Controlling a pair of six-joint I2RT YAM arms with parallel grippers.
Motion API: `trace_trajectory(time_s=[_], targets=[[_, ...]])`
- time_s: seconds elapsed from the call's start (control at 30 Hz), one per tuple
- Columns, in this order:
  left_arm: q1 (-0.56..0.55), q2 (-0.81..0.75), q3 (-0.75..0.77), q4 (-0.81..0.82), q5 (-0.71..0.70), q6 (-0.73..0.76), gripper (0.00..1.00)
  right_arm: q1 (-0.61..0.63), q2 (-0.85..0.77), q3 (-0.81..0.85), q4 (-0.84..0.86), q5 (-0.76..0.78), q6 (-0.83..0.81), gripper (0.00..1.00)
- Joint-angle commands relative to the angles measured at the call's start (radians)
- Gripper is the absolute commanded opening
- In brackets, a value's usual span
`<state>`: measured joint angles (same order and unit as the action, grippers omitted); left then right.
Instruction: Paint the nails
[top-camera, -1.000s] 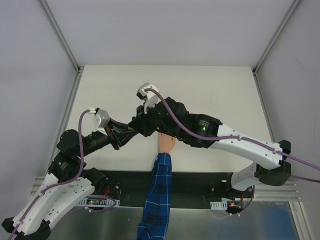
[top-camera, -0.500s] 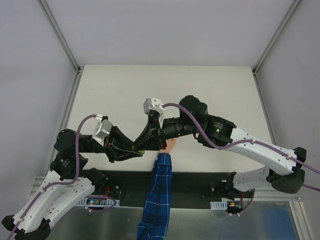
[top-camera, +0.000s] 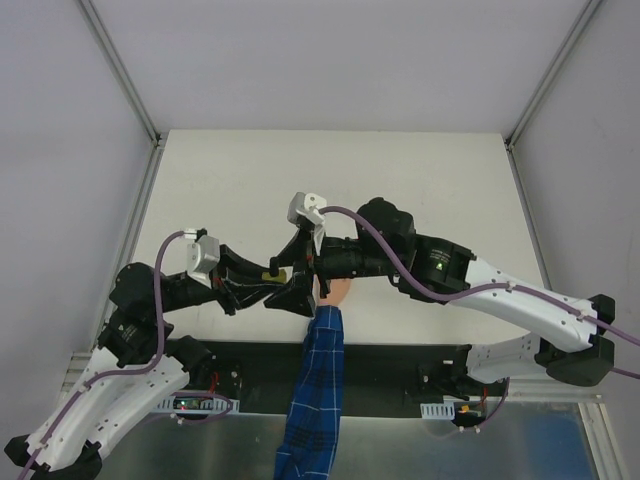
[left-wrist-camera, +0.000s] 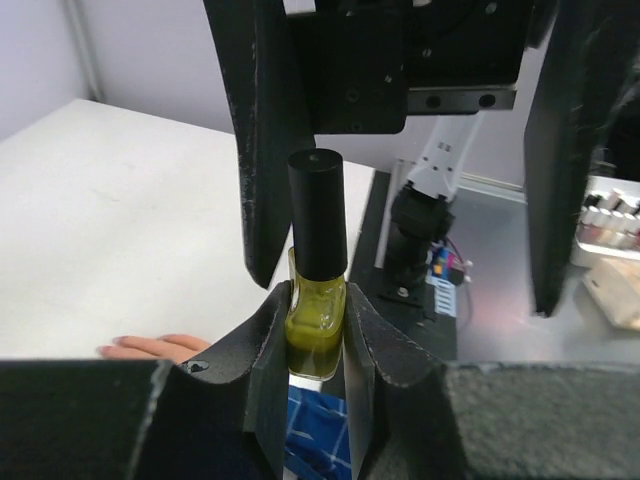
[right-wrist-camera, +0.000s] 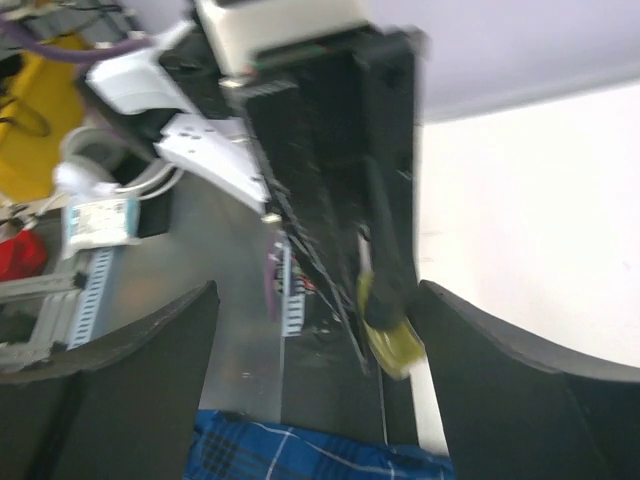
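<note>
A small polish bottle (left-wrist-camera: 317, 322) of yellow-green fluid with a black cap (left-wrist-camera: 318, 215) stands upright in my left gripper (left-wrist-camera: 318, 345), which is shut on its glass body. My right gripper (right-wrist-camera: 315, 385) is open wide. The bottle (right-wrist-camera: 392, 338) sits between its fingers, near one of them, and the cap stands free. In the top view both grippers meet just left of the peach mannequin hand (top-camera: 337, 291) with its blue plaid sleeve (top-camera: 315, 390). The hand's fingers (left-wrist-camera: 150, 347) lie on the table below the bottle. The nails are too small to make out.
The white table (top-camera: 420, 170) runs back to grey walls with metal corner posts (top-camera: 125, 75). A black strip (top-camera: 400, 365) and both arm bases line the near edge. A rack of small bottles (left-wrist-camera: 610, 215) stands off the table by the left wrist.
My right gripper has gone from shut to wide open. The right arm moved its gripper a little toward the near edge. The left gripper kept hold of the bottle.
</note>
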<state>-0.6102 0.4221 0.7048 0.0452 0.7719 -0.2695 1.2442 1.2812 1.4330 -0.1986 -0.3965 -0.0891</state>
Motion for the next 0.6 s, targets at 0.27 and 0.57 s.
trace_trajectory(time_s=[0.27, 0.57], targets=[[-0.01, -0.037, -0.022, 0.015, -0.238, 0.062, 0.0, 0.015, 0.081, 0.225, -0.185, 0.519, 0.126, 0.74], [-0.01, -0.048, -0.028, 0.015, -0.315, 0.049, 0.0, 0.07, 0.155, 0.308, -0.219, 0.584, 0.123, 0.55]])
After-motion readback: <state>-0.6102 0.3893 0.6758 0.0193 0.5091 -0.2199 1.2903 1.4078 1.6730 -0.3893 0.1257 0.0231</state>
